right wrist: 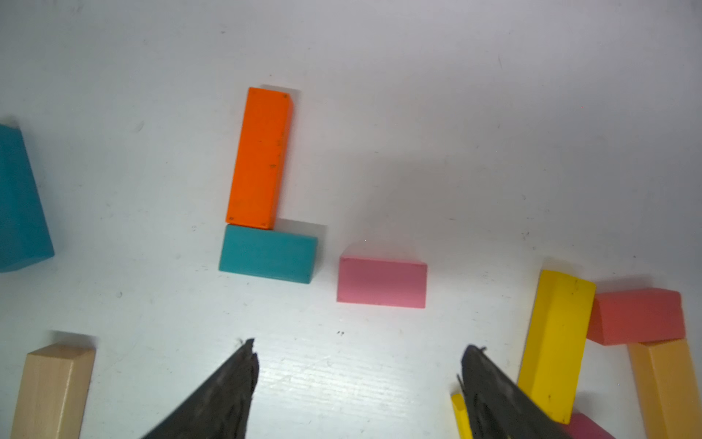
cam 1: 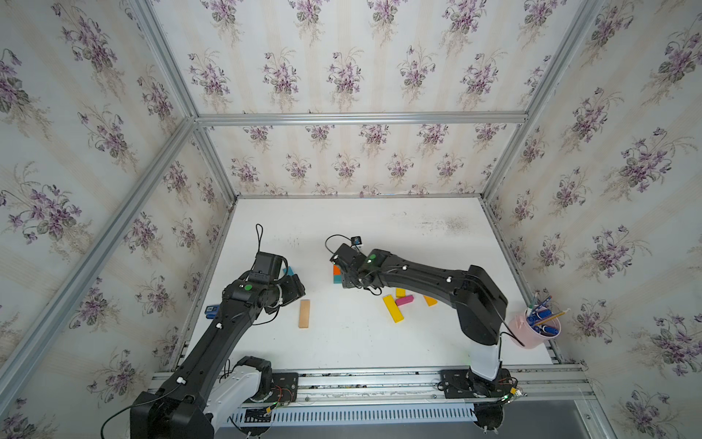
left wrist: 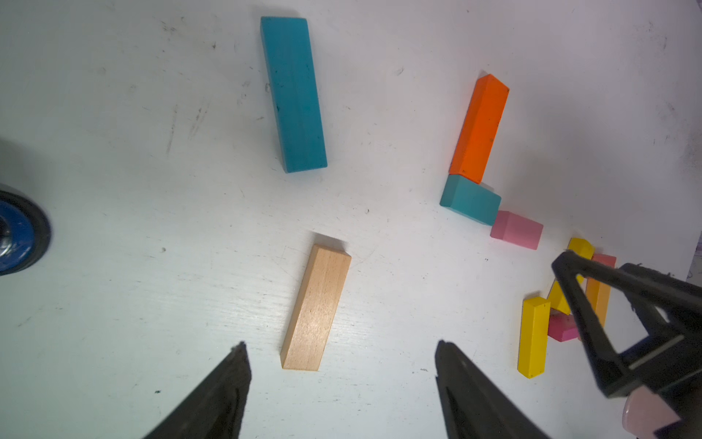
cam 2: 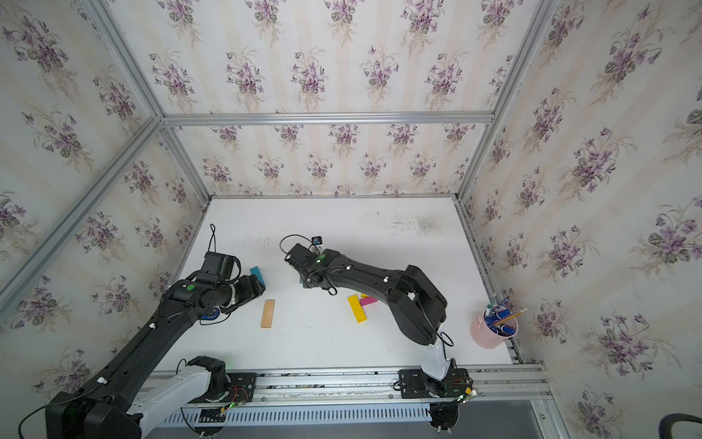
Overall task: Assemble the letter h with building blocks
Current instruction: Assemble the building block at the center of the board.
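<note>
Your left end effector (left wrist: 342, 344) and right end effector (right wrist: 361, 345) hung wide open and empty, the left one over the left side of the table (cam 1: 399, 235), the right one over the middle, where the orange block (right wrist: 260, 157) touched the short teal block (right wrist: 267, 254). They looked light, stiff and smooth, best pinched across the narrow sides; open room lay toward the far edge.

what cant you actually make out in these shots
- Orange block and short teal block: mostly under the right arm in a top view.
- Pink block: hidden by that arm in both top views.
- Long teal block: cut by the frame edge, right wrist view.
- Amber block: runs off the frame edge, right wrist view.
- Blue round thing: cut by the edge in the left wrist view, too small in top views to identify.
</note>
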You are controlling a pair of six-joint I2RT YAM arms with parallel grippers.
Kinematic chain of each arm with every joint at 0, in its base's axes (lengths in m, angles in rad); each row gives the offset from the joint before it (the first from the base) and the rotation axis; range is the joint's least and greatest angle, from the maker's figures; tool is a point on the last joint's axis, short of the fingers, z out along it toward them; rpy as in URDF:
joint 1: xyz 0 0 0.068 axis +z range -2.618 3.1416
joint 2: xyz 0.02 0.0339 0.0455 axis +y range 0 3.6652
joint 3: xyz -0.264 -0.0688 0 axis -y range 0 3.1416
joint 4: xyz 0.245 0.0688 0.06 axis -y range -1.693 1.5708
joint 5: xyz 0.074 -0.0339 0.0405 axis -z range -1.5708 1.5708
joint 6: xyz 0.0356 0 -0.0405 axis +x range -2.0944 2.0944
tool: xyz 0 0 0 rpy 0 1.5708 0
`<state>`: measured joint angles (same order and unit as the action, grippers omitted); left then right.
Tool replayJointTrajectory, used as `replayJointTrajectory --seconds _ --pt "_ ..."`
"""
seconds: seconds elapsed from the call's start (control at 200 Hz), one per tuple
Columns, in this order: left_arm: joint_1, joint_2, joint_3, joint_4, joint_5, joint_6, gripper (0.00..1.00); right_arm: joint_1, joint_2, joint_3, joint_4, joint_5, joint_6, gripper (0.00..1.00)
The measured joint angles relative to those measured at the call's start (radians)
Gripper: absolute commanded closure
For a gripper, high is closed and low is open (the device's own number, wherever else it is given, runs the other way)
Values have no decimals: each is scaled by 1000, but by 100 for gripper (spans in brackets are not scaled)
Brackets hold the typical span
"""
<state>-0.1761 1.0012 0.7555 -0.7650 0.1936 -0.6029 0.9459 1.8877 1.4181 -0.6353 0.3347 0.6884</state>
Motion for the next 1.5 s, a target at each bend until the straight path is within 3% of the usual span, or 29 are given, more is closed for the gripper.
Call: replayJointTrajectory --seconds 0.25,0.564,1.029,1.504 --pt "0 15 0 8 0 5 21 -146 -83 -253 212 -260 11 26" --pt "1 39 -8 14 3 9 21 -179 -23 -242 335 -407 11 36" --pt "1 55 -12 44 4 11 22 -165 -9 -266 364 -455 41 37" --pt "1 64 -1 45 4 12 21 -157 24 -226 355 -428 46 39"
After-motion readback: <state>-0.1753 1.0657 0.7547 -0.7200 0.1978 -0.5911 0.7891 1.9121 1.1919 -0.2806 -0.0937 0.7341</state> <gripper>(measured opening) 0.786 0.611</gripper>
